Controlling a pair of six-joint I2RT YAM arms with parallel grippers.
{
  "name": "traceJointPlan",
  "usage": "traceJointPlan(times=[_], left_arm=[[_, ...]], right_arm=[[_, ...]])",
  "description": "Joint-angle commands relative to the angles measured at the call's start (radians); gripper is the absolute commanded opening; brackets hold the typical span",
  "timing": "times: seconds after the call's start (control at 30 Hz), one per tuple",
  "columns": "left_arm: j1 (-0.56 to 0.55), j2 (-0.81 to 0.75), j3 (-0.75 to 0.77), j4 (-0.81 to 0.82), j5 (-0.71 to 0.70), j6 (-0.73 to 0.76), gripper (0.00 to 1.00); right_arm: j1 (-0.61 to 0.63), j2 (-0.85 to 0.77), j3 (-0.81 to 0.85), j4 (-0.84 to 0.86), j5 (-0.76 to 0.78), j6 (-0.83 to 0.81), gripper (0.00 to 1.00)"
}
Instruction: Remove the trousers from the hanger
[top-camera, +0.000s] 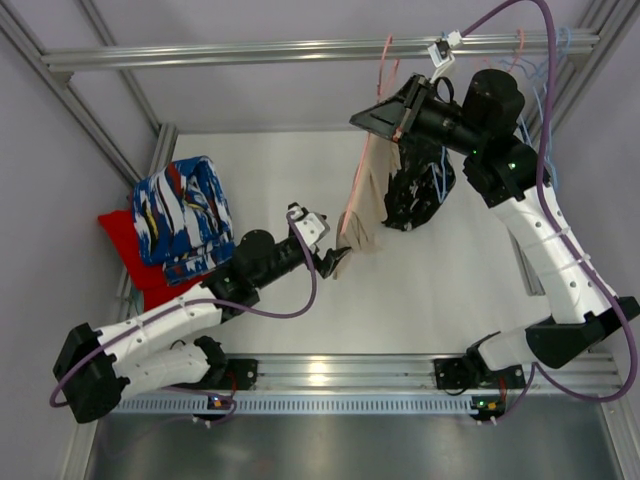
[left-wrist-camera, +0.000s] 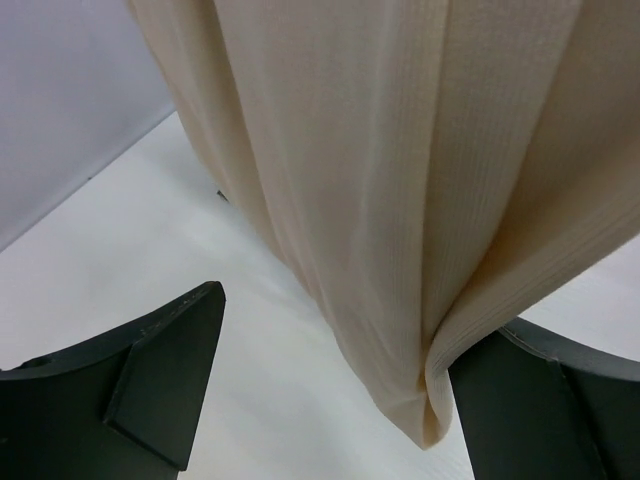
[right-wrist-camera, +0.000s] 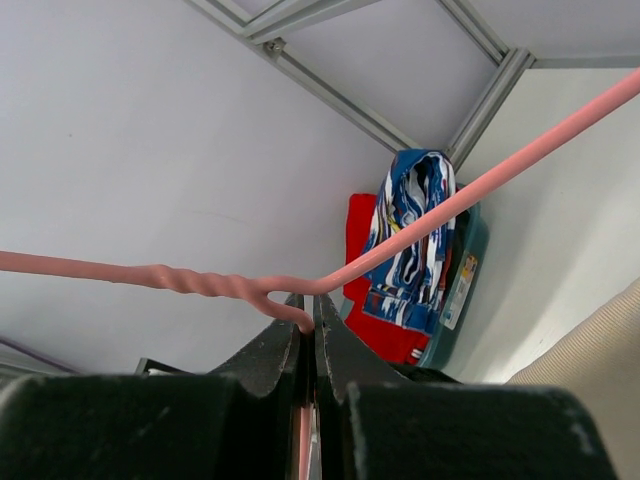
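Observation:
The beige trousers (top-camera: 360, 205) hang from a pink wire hanger (top-camera: 388, 60) over the middle of the table. My right gripper (top-camera: 393, 115) is raised and shut on the hanger's wire just below its twisted neck (right-wrist-camera: 250, 287). My left gripper (top-camera: 335, 258) is open at the trousers' lower end. In the left wrist view the beige cloth (left-wrist-camera: 400, 200) hangs between the fingers, its bottom fold against the right finger (left-wrist-camera: 520, 400). The blue trousers with the white and red pattern (top-camera: 185, 210) lie folded at the left, apart from both grippers; they also show in the right wrist view (right-wrist-camera: 410, 240).
The blue trousers rest on a red cloth (top-camera: 135, 260) in a teal bin (right-wrist-camera: 465, 265) at the table's left edge. A black crumpled item (top-camera: 415, 195) lies right of the beige trousers. Several wire hangers (top-camera: 545, 60) hang from the rail (top-camera: 250, 50) at the back right.

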Motion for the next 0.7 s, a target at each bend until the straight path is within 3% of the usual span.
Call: traceJointPlan(times=[0.0, 0.27, 0.33, 0.67], left_arm=[[-0.001, 0.009, 0.006, 0.108, -0.059, 0.047, 0.91], [-0.001, 0.006, -0.001, 0.11, -0.07, 0.094, 0.87], [-0.001, 0.002, -0.004, 0.11, -0.131, 0.104, 0.83], [-0.001, 0.071, 0.172, 0.119, -0.117, -0.06, 0.8]], right_arm=[[-0.006, -0.035, 0.051, 0.159, -0.042, 0.002, 0.0], [-0.005, -0.036, 0.048, 0.17, -0.079, -0.006, 0.0], [-0.006, -0.038, 0.039, 0.171, -0.091, -0.009, 0.0], [0.008, -0.054, -0.052, 0.214, -0.167, 0.001, 0.0]])
